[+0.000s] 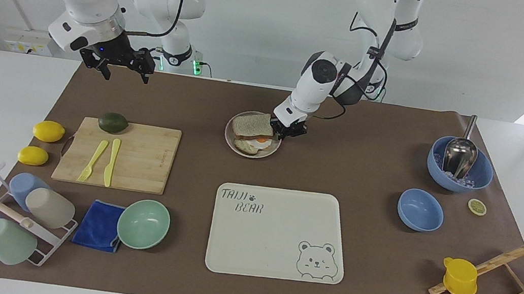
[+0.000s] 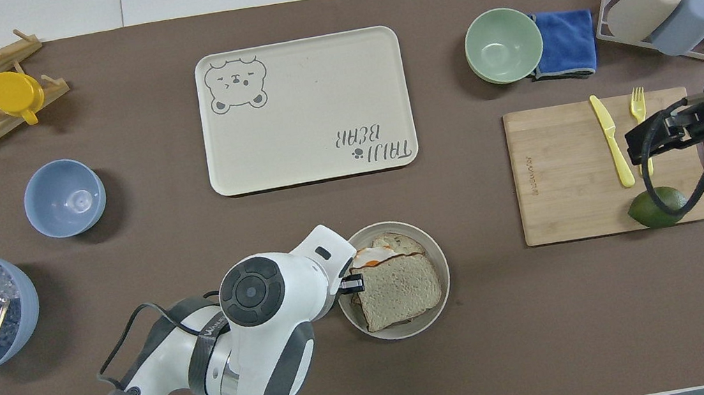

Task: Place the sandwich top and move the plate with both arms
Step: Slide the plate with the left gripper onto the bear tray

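Left end effector (image 1: 288,130) is clamped on the rim of the plate (image 1: 272,151) at the edge toward the left arm's end of the worktop (image 1: 369,147). Right end effector (image 1: 122,66) hangs released, high over the worktop near the cutting board (image 1: 137,160). On the plate, the sandwich top (image 1: 251,124) lies over the fried egg (image 1: 259,142).

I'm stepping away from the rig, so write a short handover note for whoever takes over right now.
Left tool: shut on the rim of the small round beige-grey plate.
Right tool: open, waiting above the table's edge near the bamboo cutting board.
Done: pale speckled bread slice with brown crust sits on the fried-egg slice.
Left: move the plate with the left arm; the right has not reached it.
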Motion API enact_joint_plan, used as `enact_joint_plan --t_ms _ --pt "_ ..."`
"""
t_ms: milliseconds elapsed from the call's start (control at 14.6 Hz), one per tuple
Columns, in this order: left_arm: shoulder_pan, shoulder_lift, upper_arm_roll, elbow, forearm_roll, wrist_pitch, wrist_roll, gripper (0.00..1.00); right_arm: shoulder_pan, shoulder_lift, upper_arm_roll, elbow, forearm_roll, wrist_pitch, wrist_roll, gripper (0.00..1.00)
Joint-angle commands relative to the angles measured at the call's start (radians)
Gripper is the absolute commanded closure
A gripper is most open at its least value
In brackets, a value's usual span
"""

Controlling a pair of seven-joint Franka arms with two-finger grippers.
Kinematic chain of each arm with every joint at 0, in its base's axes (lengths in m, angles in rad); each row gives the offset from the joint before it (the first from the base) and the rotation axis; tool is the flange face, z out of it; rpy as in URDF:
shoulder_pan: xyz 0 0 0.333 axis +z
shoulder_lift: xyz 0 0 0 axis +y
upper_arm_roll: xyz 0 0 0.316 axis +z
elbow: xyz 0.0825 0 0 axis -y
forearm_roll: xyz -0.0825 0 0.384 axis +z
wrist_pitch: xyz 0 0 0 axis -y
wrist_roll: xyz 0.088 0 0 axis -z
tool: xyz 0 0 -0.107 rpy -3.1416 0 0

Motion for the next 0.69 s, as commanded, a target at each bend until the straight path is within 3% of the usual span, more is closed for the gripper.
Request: enact_joint_plan --t_ms 0,343,618 --pt "0.025 -0.023 0.013 -0.001 -0.012 -0.016 0.015 1.0 -0.013 -0.009 0.007 -0.004 -0.01 -0.01 -0.028 0.0" --pt "0.164 -0.03 0.013 0.183 -0.015 -0.232 0.022 1.0 -0.013 -0.009 0.007 -0.004 -0.01 -0.01 -0.028 0.0" --pt "0.283 0.064 0.013 0.411 -0.044 -0.371 0.039 1.0 -0.013 -0.008 0.007 -0.006 -0.01 -0.01 -0.028 0.0"
